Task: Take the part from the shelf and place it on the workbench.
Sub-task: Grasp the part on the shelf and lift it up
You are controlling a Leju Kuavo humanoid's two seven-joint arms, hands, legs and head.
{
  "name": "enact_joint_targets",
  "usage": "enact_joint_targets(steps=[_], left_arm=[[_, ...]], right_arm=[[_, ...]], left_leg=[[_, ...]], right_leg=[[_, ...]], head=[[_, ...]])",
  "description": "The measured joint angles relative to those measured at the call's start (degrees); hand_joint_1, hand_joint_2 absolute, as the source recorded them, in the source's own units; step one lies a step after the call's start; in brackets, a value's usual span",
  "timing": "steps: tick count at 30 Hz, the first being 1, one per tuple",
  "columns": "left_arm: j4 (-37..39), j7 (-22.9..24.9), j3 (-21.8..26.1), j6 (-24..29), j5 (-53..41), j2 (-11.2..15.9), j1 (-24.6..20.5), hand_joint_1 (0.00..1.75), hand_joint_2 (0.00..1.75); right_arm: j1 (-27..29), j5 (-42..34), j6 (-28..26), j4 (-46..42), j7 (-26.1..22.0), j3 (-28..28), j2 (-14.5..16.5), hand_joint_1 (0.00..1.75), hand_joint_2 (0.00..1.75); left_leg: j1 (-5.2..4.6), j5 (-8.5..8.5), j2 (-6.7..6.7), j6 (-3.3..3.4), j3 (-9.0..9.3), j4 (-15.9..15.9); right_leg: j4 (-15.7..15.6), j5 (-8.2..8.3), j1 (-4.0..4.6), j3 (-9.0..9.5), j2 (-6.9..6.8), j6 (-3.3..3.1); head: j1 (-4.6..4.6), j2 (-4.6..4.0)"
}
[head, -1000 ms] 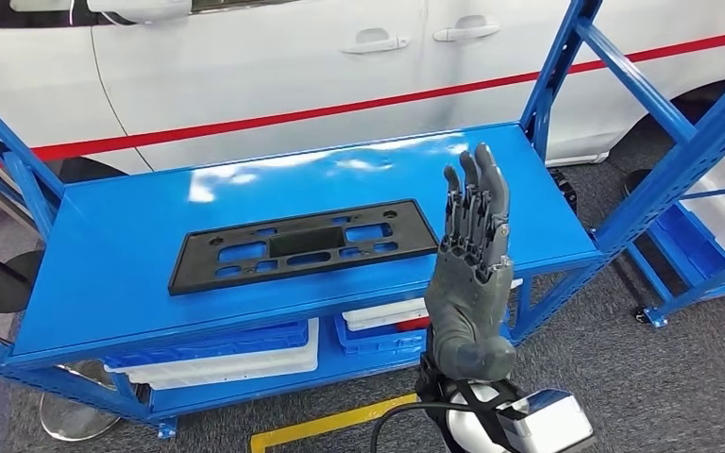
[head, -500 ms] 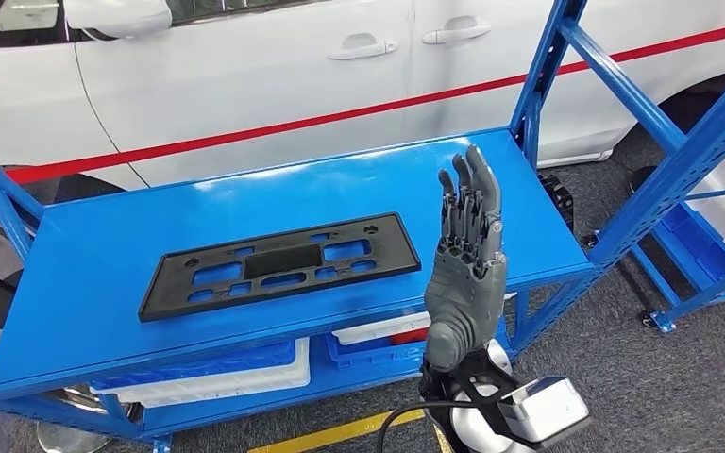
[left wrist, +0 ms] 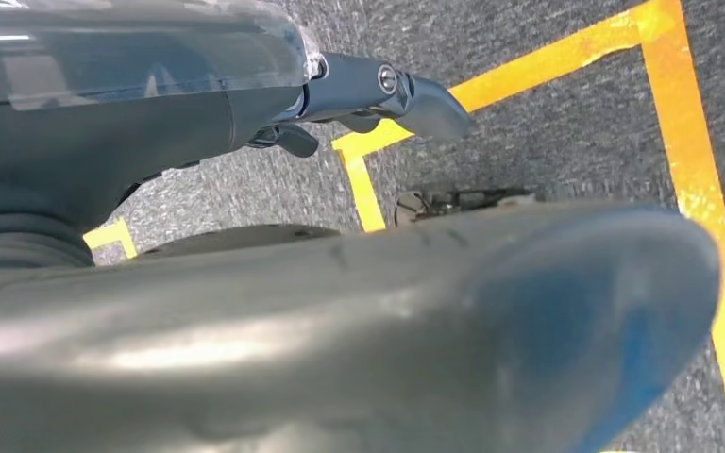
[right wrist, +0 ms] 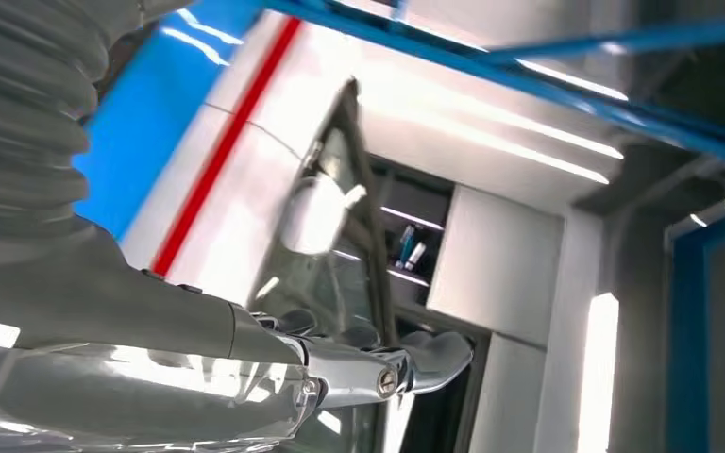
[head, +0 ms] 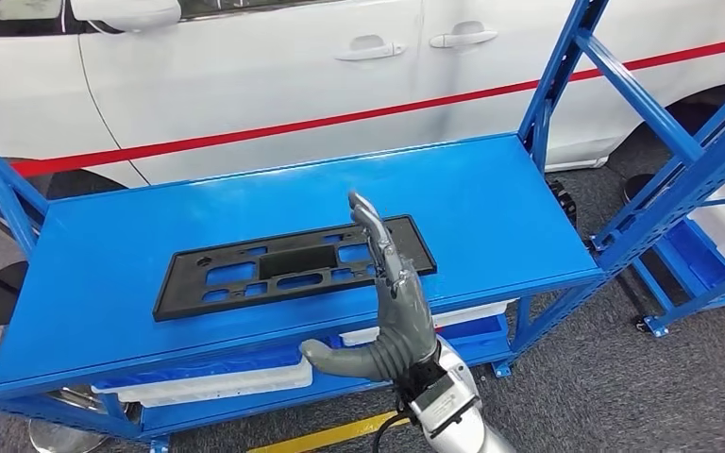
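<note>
While the flat black plastic part with cut-out holes [head: 293, 267] lay on the blue metal shelf [head: 491, 203], nothing had been picked up. The right hand [head: 392, 307] was raised in front of it, fingers straight, thumb wide, holding nothing. Grabbing and carrying were left.

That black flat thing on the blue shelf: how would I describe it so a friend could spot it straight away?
Find the blue metal shelf standing in front of the white car. On its top level lies the black plastic panel, long and flat. It is the one dark thing there, pierced with rectangular cut-outs, unlike the white bins on the level below.
</note>
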Motion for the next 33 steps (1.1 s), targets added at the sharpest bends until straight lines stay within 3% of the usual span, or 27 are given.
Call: enact_joint_targets(steps=[2, 3, 4, 7, 9, 12, 14, 16, 17, 18, 19, 21, 23, 26, 28, 29, 31, 33], left_arm=[[0.0, 0.0, 0.0, 0.0, 0.2, -0.1, 0.1, 0.00, 0.00], [0.0, 0.0, 0.0, 0.0, 0.2, -0.1, 0.2, 0.00, 0.00], [0.0, 0.0, 0.0, 0.0, 0.2, -0.1, 0.3, 0.00, 0.00], [0.0, 0.0, 0.0, 0.0, 0.2, -0.2, 0.3, 0.00, 0.00], [0.0, 0.0, 0.0, 0.0, 0.2, -0.2, 0.3, 0.00, 0.00], [0.0, 0.0, 0.0, 0.0, 0.2, -0.2, 0.2, 0.00, 0.00], [0.0, 0.0, 0.0, 0.0, 0.2, -0.2, 0.2, 0.00, 0.00], [0.0, 0.0, 0.0, 0.0, 0.2, -0.2, 0.3, 0.00, 0.00], [0.0, 0.0, 0.0, 0.0, 0.2, -0.2, 0.3, 0.00, 0.00], [0.0, 0.0, 0.0, 0.0, 0.2, -0.2, 0.4, 0.00, 0.00], [0.0, 0.0, 0.0, 0.0, 0.2, -0.2, 0.4, 0.00, 0.00], [0.0, 0.0, 0.0, 0.0, 0.2, -0.2, 0.4, 0.00, 0.00], [0.0, 0.0, 0.0, 0.0, 0.2, -0.2, 0.3, 0.00, 0.00], [0.0, 0.2, 0.0, 0.1, 0.4, -0.2, 0.4, 0.00, 0.00], [0.1, 0.7, 0.1, 0.3, 0.6, -0.3, 0.4, 0.00, 0.00], [0.1, 1.1, 0.1, 0.5, 0.8, -0.3, 0.4, 0.00, 0.00], [0.2, 2.1, 0.1, 0.9, 1.0, -0.4, 0.4, 0.00, 0.00], [0.2, 3.0, 0.1, 1.3, 1.2, -0.4, 0.5, 0.00, 0.00]], right_arm=[[0.3, 0.2, 0.0, 1.6, 0.0, 0.6, -0.6, 0.00, 1.75], [0.5, 0.2, 0.0, 2.1, 0.0, 0.8, -0.8, 0.00, 1.75], [0.5, 0.2, 0.0, 2.5, 0.0, 1.0, -1.0, 0.00, 1.75], [0.4, 0.2, 0.0, 3.3, 0.0, 1.4, -1.2, 0.00, 1.75], [0.3, 0.2, 0.0, 3.6, 0.0, 1.5, -1.3, 0.00, 1.75], [0.3, 0.2, 0.0, 3.8, 0.0, 1.6, -1.4, 0.00, 1.75], [0.2, 0.2, 0.0, 3.9, 0.0, 1.8, -1.4, 0.00, 1.75], [0.2, 0.2, 0.0, 4.1, 0.0, 1.9, -1.4, 0.00, 1.75], [0.2, 0.2, 0.0, 4.2, 0.0, 2.0, -1.5, 0.00, 1.75], [0.2, 0.2, 0.0, 4.3, 0.0, 2.0, -1.5, 0.00, 1.75], [0.2, 0.2, 0.0, 4.4, 0.0, 2.0, -1.5, 0.00, 1.75], [0.2, 0.2, 0.0, 4.5, 0.0, 2.0, -1.5, 0.00, 1.75], [0.2, 0.2, 0.0, 4.5, 0.0, 2.0, -1.5, 0.00, 1.75], [0.2, 0.4, 0.5, 4.6, 0.5, 2.1, -1.5, 0.00, 1.75], [0.2, 0.8, 0.9, 5.0, 1.1, 2.1, -1.5, 0.00, 1.75], [0.2, 1.3, 1.0, 5.3, 1.5, 2.2, -1.6, 0.00, 1.75], [0.2, 2.9, 0.6, 6.4, 2.2, 2.2, -1.7, 0.00, 1.75], [0.2, 4.7, -0.3, 7.8, 2.8, 2.2, -1.7, 0.00, 1.75]], left_leg=[[-0.04, -0.06, 0.00, 0.09, -0.05, 0.1], [-0.05, -0.11, -0.01, 0.08, -0.06, 0.1], [-0.04, -0.18, -0.05, 0.03, -0.03, 0.2], [-0.16, -0.64, -0.19, -0.49, 0.03, 0.7], [-0.32, -0.90, -0.23, -1.05, -0.04, 1.0], [-0.19, -1.52, -0.20, -2.00, -0.21, 1.5], [0.01, -4.11, -0.17, -2.57, -1.89, 5.5], [0.19, -7.80, -0.16, -2.96, -5.35, 13.1], [0.26, -8.81, -0.15, -3.08, -6.81, 16.2], [0.31, -8.79, -0.15, -3.14, -7.49, 17.5], [0.36, -7.62, -0.15, -3.15, -7.05, 16.4], [0.44, -3.63, -0.12, -2.95, -3.46, 8.8], [0.26, -1.38, -0.12, -2.45, -0.47, 2.4], [0.02, -1.08, -0.22, -1.43, 0.00, 1.1], [0.20, -0.64, -0.17, -0.69, 0.11, 0.7], [0.30, -0.45, -0.14, -0.38, 0.15, 0.4], [0.20, -0.37, -0.07, -0.05, 0.06, 0.4], [0.08, -0.37, -0.08, 0.03, 0.00, 0.4]], right_leg=[[6.2, -2.18, -0.14, -3.12, -0.01, 0.31], [6.8, -1.80, -0.22, -3.54, -0.03, 0.41], [5.2, -0.37, -0.32, -2.78, -0.05, 0.45], [-5.5, 4.33, -0.42, 2.61, -0.14, 0.09], [-8.3, 4.75, -0.24, 3.92, -0.10, -0.46], [-8.7, 5.02, -0.25, 4.06, -0.05, -1.45], [-9.1, 5.20, -0.42, 4.28, -0.17, -2.05], [-9.1, 5.17, -0.35, 4.26, -0.25, -2.27], [-9.1, 5.15, -0.32, 4.24, -0.26, -2.28], [-9.0, 5.14, -0.31, 4.23, -0.25, -2.28], [-9.0, 5.12, -0.31, 4.25, -0.22, -2.26], [-8.8, 5.02, -0.33, 4.34, -0.16, -2.08], [-8.6, 4.90, -0.18, 4.30, -0.13, -1.62], [-8.8, 5.03, -0.09, 4.27, -0.15, -0.63], [-7.6, 4.09, -0.17, 3.82, -0.15, -0.05], [-5.5, 2.70, -0.18, 2.91, -0.15, 0.16], [1.7, -1.06, -0.29, -0.41, -0.15, 0.42], [7.1, -2.65, -0.37, -3.01, -0.16, 0.54]], head=[[0.01, 0.00], [0.00, 0.00], [0.01, 0.00], [-0.01, 0.00], [-0.04, 0.00], [-0.05, -0.01], [-0.13, 0.00], [-0.17, 0.00], [-0.16, 0.00], [-0.16, 0.00], [-0.17, 0.00], [-0.16, -0.01], [-0.14, -0.01], [-0.09, 0.00], [-0.06, 0.00], [-0.04, 0.00], [0.00, 0.00], [-0.01, 0.00]])
